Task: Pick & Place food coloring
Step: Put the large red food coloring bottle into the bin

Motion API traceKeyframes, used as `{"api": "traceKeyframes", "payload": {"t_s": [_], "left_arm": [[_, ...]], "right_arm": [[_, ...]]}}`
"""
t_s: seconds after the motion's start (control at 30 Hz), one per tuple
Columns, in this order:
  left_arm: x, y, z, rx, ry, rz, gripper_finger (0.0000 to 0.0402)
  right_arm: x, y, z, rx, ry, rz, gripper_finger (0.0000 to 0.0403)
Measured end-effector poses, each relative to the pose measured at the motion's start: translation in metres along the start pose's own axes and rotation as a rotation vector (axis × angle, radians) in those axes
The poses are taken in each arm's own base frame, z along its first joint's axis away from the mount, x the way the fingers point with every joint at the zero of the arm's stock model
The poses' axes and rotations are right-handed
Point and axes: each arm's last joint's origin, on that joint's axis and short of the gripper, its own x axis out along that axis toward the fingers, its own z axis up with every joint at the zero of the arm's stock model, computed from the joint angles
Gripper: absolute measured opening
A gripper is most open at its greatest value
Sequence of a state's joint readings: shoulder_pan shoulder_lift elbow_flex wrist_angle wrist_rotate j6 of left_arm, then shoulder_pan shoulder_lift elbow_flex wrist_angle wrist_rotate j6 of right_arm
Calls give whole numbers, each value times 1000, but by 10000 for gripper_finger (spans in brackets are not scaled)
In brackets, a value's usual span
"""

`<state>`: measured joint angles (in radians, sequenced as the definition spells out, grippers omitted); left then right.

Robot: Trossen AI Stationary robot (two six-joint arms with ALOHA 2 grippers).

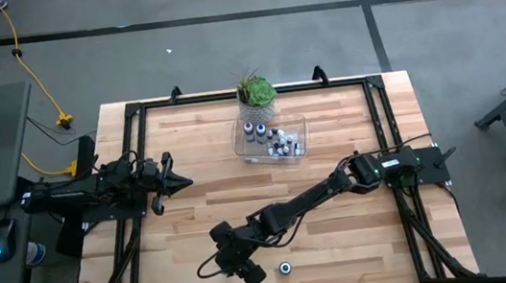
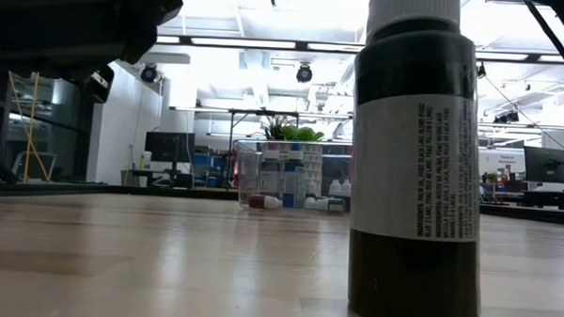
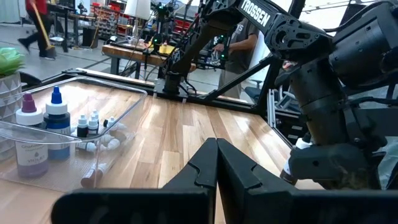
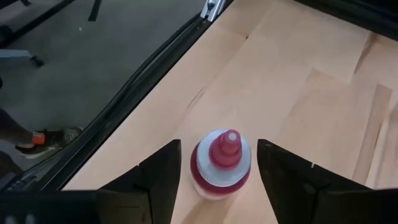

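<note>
Red cap, red liquid — a little food coloring bottle [image 4: 219, 165] stands upright on the wooden table [image 1: 361, 234] near its front edge, sitting right between the spread fingers of the right gripper [image 4: 219, 177]. In the wrist view there's clear daylight on both sides of the bottle, so nothing is pinched.

To do this step well, I'd say keep the bottle centred in the gap and get the fingers low enough to catch the wider body, not the skinny nozzle tip. Close gently; it's light and round, so an off-centre squeeze would probably tip it or skate it across the wood.

Looks-wise: stubby, translucent body, pink-red dropper cap with a small pointed tip.

The rest of the set sits in the clear plastic tray [image 1: 298, 148] near the back edge, beside the potted plant [image 1: 256, 91] — well apart from this one. Another dark bottle [image 2: 415, 163] with a white label stands close to the low camera.

The left gripper [image 3: 216, 163] waits at the left side, fingers pressed together.
</note>
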<state>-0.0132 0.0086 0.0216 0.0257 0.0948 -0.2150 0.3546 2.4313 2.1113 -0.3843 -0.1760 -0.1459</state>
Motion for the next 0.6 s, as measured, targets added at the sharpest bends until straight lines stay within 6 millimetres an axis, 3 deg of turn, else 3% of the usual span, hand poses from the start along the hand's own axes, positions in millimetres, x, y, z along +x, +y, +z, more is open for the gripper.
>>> {"api": "traceKeyframes", "payload": {"t_s": [0.3,0.6], "left_arm": [[0,0,0,0,0,0,0],[0,0,0,0,0,0,0]], "right_arm": [[2,0,-1,10,-4,5,190],[4,-1,-3,14,1,9,141]]}}
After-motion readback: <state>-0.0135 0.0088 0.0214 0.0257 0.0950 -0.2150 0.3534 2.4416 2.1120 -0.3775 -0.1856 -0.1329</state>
